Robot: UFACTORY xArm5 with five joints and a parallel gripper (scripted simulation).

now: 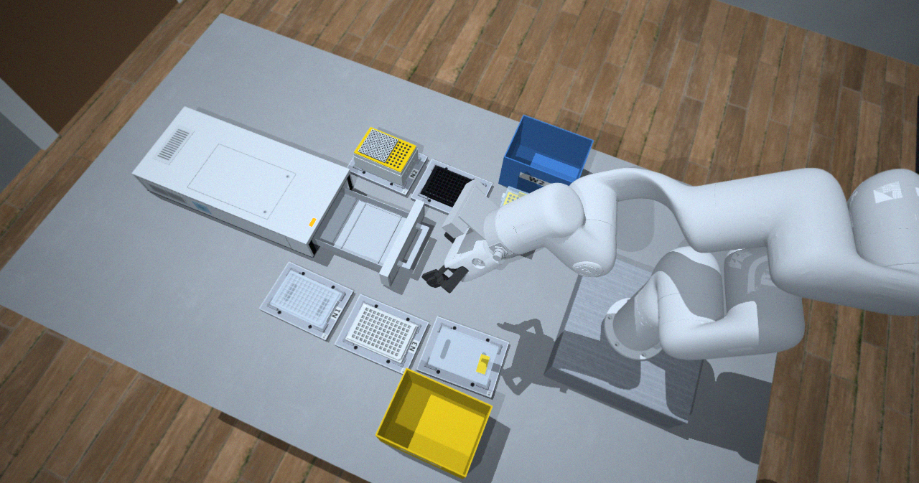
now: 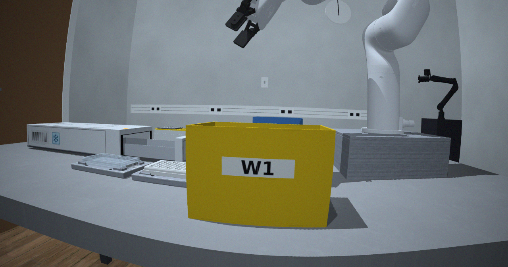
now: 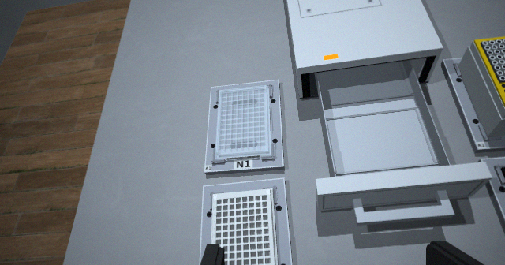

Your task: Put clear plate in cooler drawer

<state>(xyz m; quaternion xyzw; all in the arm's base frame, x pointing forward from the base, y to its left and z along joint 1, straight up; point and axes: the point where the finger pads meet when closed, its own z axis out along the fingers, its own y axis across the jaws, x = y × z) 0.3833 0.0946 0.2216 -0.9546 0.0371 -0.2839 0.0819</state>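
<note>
The clear plate (image 1: pixel 305 298) lies flat in nest N1 (image 3: pixel 243 164), in front of the cooler; it also shows in the wrist view (image 3: pixel 243 120) and low on the left in the exterior view (image 2: pixel 104 160). I cannot tell whether a lid is on it. The cooler CD (image 1: pixel 231 178) has its drawer (image 1: pixel 369 230) (image 3: pixel 380 140) pulled out and empty. Its orange lamp (image 1: pixel 312 222) is lit (image 3: pixel 331 57). My gripper (image 1: pixel 443 279) (image 2: pixel 241 25) is open and empty, high above the bench, to the right of the drawer's handle (image 1: pixel 417 249). Only its fingertips show at the bottom of the wrist view (image 3: pixel 327 257).
A white plate (image 1: pixel 382 332) sits in the nest beside N1, then a nest with a flat grey piece (image 1: pixel 462 354). The yellow bin W1 (image 1: pixel 434 422) stands at the front edge. Behind the drawer are a yellow tip box (image 1: pixel 385 149), a black plate (image 1: pixel 446 184) and the blue bin (image 1: pixel 545 152).
</note>
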